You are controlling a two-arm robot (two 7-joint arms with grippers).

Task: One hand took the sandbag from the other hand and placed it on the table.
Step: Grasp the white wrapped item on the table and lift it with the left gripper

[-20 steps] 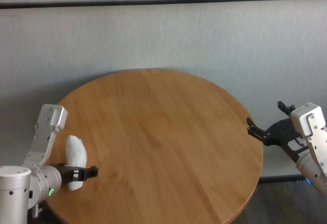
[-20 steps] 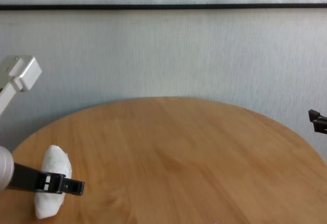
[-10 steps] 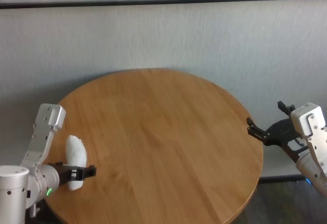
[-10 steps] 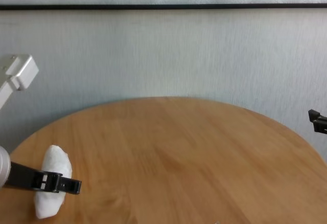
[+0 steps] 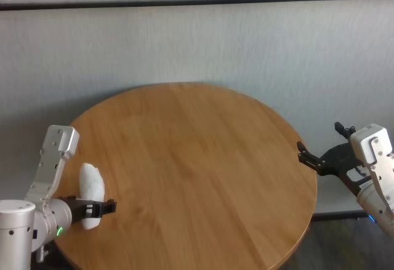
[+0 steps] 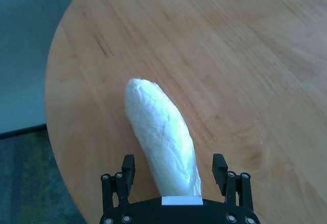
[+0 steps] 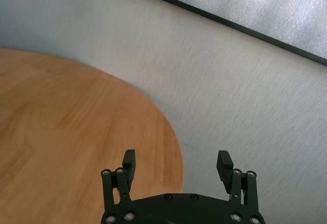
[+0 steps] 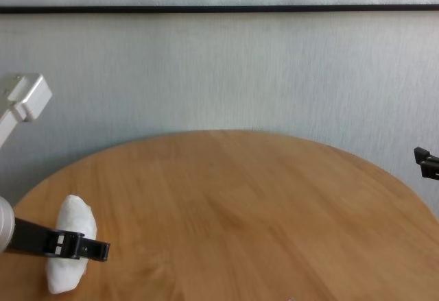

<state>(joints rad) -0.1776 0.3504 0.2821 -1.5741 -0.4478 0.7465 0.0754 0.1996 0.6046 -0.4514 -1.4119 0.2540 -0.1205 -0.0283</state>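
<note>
Silver cylindrical wrists, green-lit left, blue-lit right, carry black two-fingered tools studded with screws.

A bare robot test room, set up like a lab

A single round wooden table [image 5: 203, 159] stands before a plain pale grey wall [image 5: 197, 42] crossed high up by one thin dark horizontal strip [image 5: 197, 2]; beyond the left gripper [image 6: 176, 175], past the table's rim, lies dark blue-grey carpet [image 6: 25, 183], and beyond the right gripper [image 7: 176, 165] there is only the same blank wall, with no furnishing, shelving or household goods in sight
</note>
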